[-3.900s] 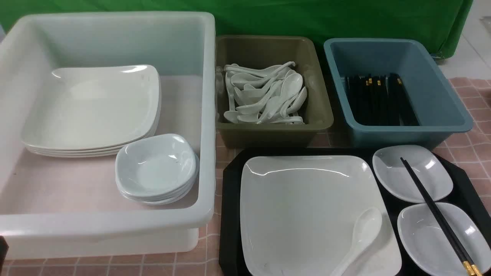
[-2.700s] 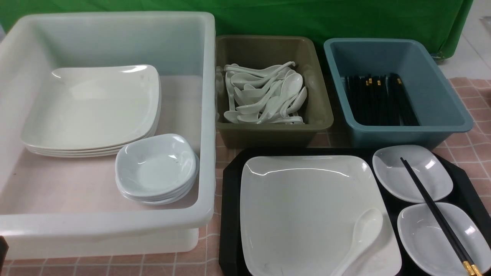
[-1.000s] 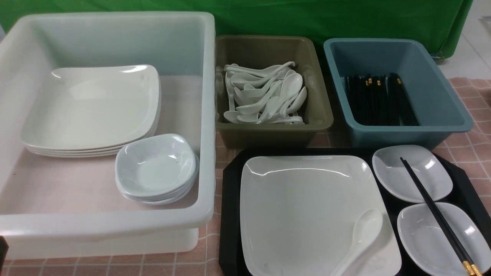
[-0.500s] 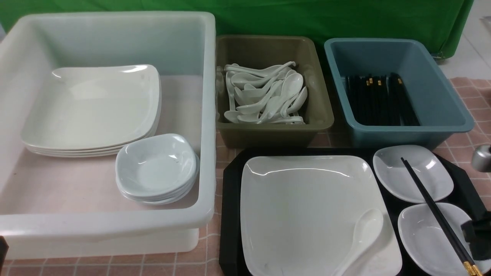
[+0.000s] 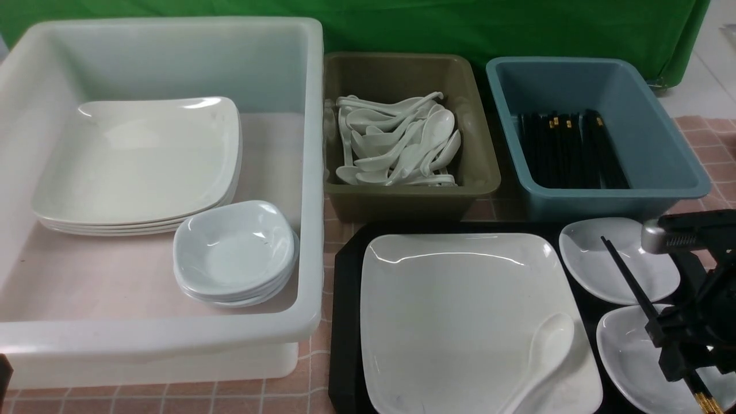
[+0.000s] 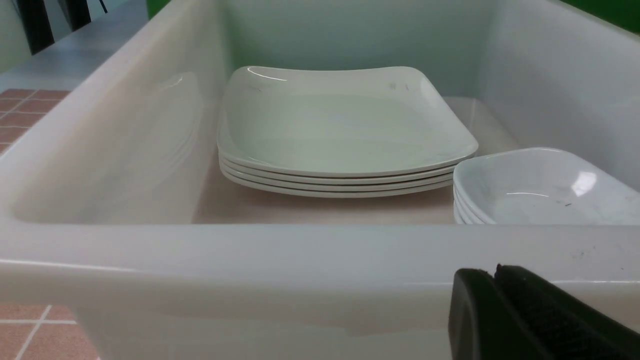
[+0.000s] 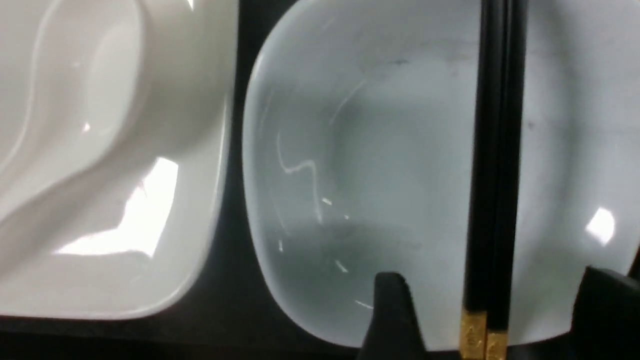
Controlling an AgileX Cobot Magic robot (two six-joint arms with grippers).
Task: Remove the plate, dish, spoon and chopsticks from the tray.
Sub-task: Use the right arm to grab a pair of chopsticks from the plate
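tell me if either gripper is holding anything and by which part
Nothing is held. The right gripper is open, straddling the chopsticks near their gold ends; the left gripper is shut on nothing.

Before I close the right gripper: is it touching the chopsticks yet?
Apart. The right wrist view shows the open right gripper straddling the chopsticks, with the bare small dish visible between each finger and the sticks.
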